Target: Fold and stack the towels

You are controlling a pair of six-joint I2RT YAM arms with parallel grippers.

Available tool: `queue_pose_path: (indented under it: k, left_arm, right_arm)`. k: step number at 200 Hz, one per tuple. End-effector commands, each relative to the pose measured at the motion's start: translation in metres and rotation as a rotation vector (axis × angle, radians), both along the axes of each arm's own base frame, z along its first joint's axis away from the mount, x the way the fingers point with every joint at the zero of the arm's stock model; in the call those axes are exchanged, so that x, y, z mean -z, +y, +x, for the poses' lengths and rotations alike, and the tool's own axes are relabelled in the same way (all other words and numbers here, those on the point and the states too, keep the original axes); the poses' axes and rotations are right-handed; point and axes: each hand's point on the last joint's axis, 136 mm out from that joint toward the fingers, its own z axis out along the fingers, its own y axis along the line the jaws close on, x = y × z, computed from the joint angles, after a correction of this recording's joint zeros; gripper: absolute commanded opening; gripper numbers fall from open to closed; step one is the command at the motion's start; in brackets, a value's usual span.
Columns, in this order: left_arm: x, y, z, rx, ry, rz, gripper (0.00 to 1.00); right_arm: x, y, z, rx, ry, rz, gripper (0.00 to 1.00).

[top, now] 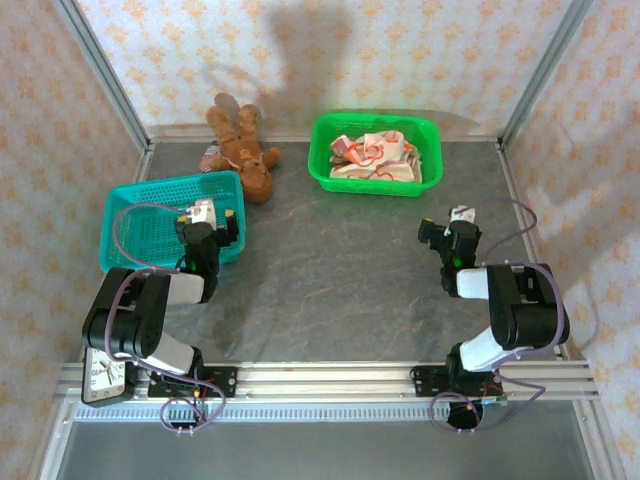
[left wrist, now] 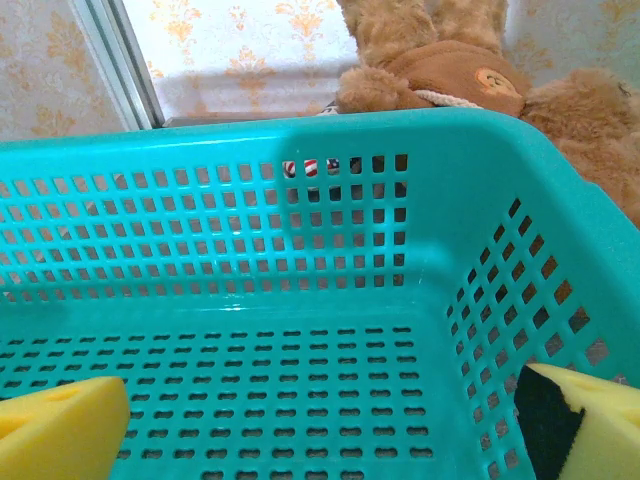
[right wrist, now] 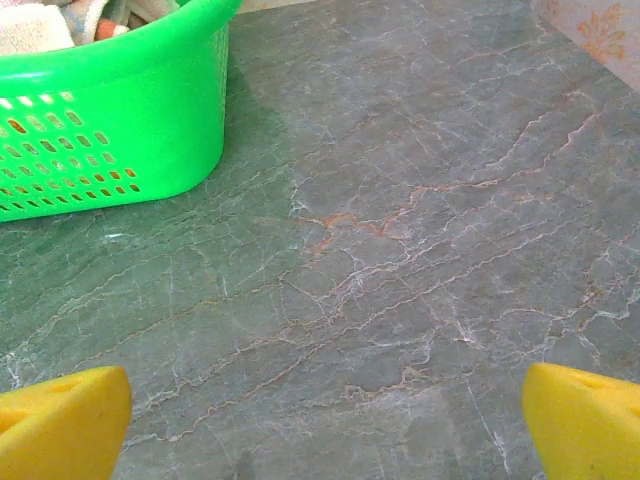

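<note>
Here, the towels (top: 375, 157) lay as a crumpled heap of cream-white and orange-printed cloth inside a green basket (top: 370, 188) at the far side of the counter (top: 330, 280). The broad grey middle of the counter was bare. The right fingers (right wrist: 585, 415) were spread apart above bare counter, near the green basket's right corner. The left fingers (left wrist: 60, 425) were spread apart over a teal basket (top: 150, 225) at the left. A brown teddy bear (top: 245, 150) lay just beyond the teal basket's far right corner.
</note>
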Motion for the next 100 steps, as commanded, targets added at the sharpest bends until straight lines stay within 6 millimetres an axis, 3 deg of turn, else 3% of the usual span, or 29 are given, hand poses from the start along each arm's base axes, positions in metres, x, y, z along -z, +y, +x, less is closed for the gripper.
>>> queue_pose_path:
  k: [1,100]
  left_arm:
    - [0.0145,-0.0058,-0.0033,0.027,0.045,0.002,1.00]
    - [0.0154,-0.0020,-0.0014,0.012,0.055,-0.010,1.00]
  right_arm:
    - [-0.0133,-0.0007,0.0077,0.002,-0.042,0.008,0.99]
    - [-0.0134,-0.0008,0.0077,0.002,-0.042,0.009,0.99]
